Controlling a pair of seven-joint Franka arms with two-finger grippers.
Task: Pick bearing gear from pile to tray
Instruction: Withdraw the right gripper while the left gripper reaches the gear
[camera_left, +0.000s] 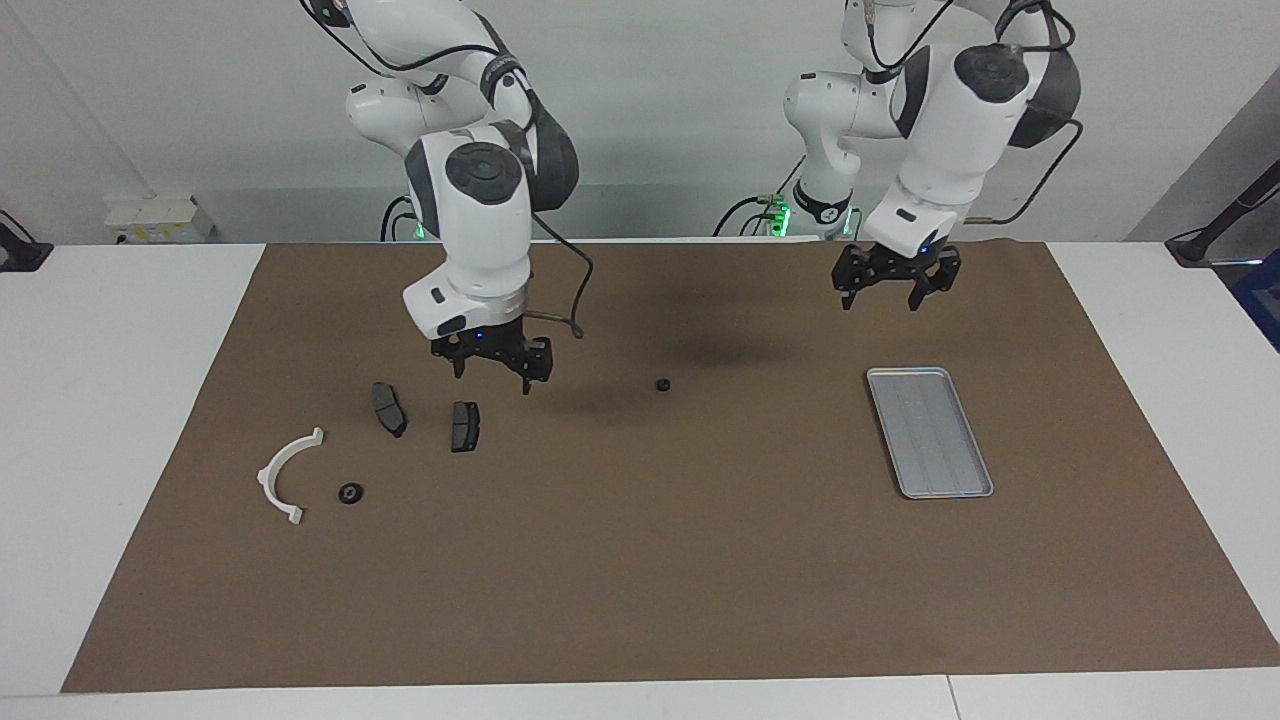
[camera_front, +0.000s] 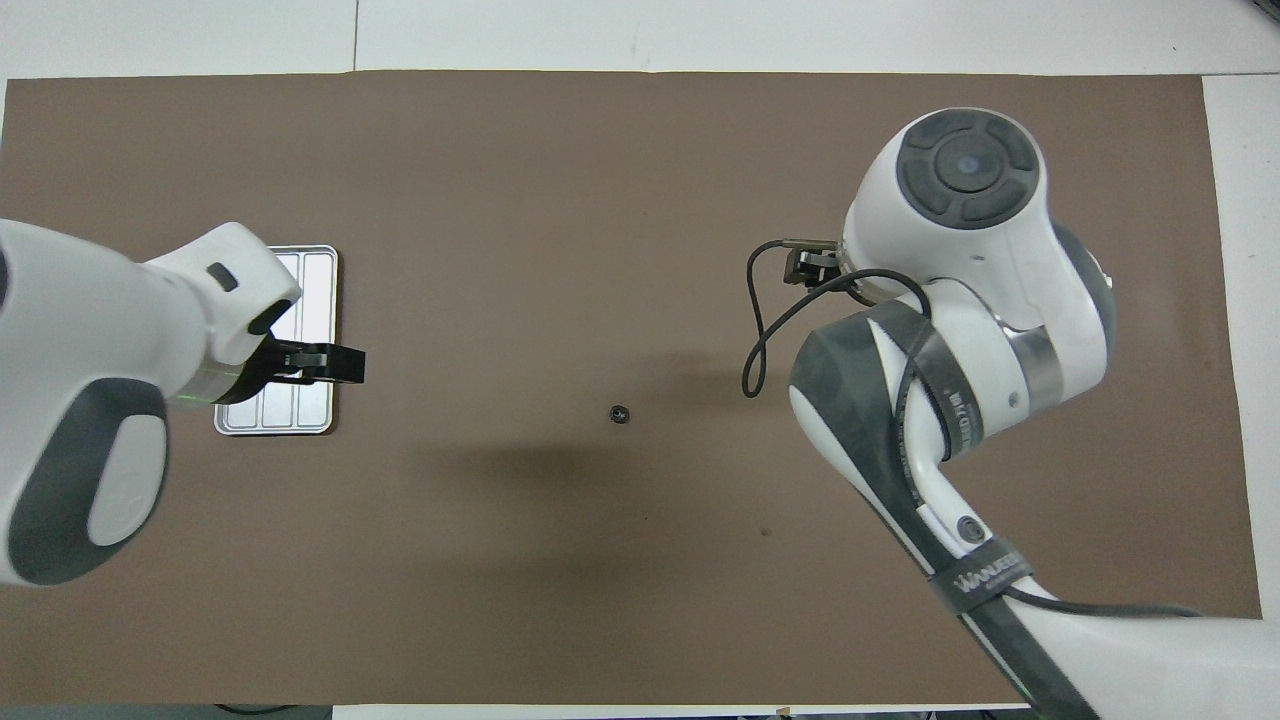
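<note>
A small black round bearing gear (camera_left: 662, 384) (camera_front: 619, 413) lies alone on the brown mat, midway between the pile and the tray. The pile holds two dark brake pads (camera_left: 389, 408) (camera_left: 464, 426), a white arc (camera_left: 288, 472) and another black round piece (camera_left: 350, 492). My right gripper (camera_left: 492, 375) hangs open and empty well above the mat, beside the brake pads. The silver tray (camera_left: 930, 432) (camera_front: 318, 270) is empty. My left gripper (camera_left: 880, 298) (camera_front: 335, 365) hangs open and empty over the mat, near the tray's robot-side end. In the overhead view my right arm hides the pile.
The brown mat (camera_left: 640, 560) covers most of the white table (camera_left: 110, 400). A loose cable (camera_left: 570, 300) loops off my right wrist.
</note>
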